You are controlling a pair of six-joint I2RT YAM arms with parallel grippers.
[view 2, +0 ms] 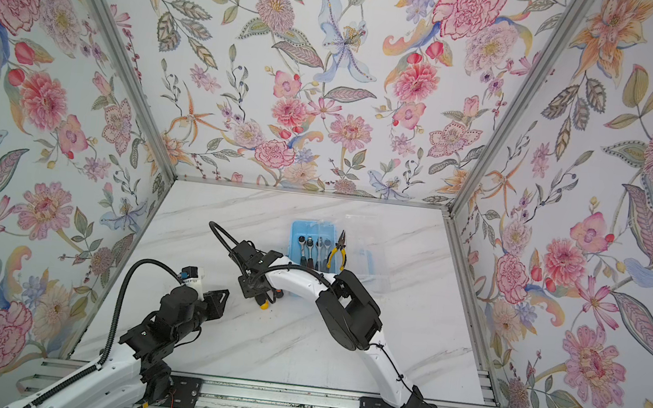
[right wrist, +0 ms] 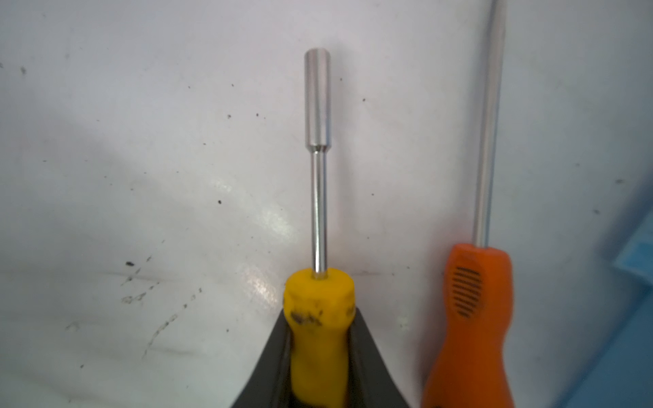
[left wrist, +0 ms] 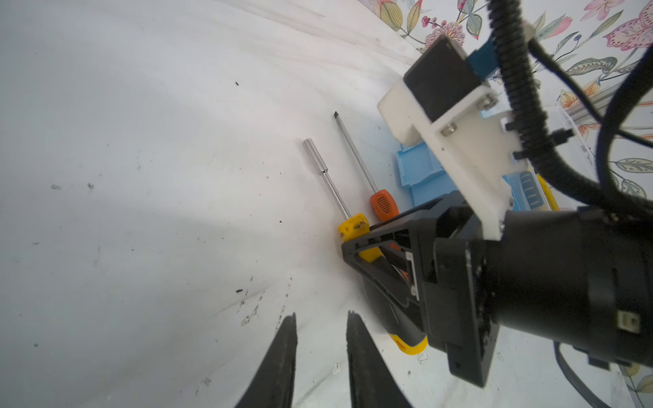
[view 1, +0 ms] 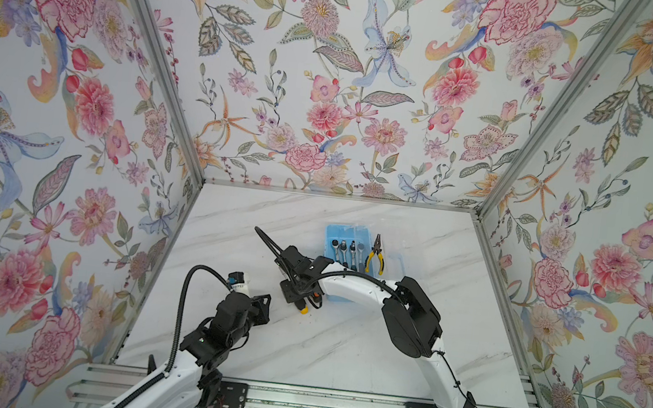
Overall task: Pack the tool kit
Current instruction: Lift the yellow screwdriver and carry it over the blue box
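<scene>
My right gripper (right wrist: 319, 312) is shut on the yellow handle of a nut driver (right wrist: 318, 289) that lies on the marble table; its steel shaft points away from the fingers. An orange-handled screwdriver (right wrist: 473, 318) lies parallel beside it. In the left wrist view, both tools, the nut driver (left wrist: 353, 228) and the screwdriver (left wrist: 383, 205), sit beside the blue tool kit case (left wrist: 420, 169). In a top view the case (view 1: 332, 233) holds several ratchet wrenches (view 1: 346, 251) and yellow-handled pliers (view 1: 375, 254). My left gripper (left wrist: 322, 316) is mostly shut and empty, just left of the right gripper (view 1: 299, 298).
The case's clear lid (view 2: 369, 252) lies open to the right of the blue tray. Floral walls close in the table on three sides, and an aluminium rail (view 1: 314, 404) runs along the front. The right arm (view 1: 408, 319) arches over the table's middle.
</scene>
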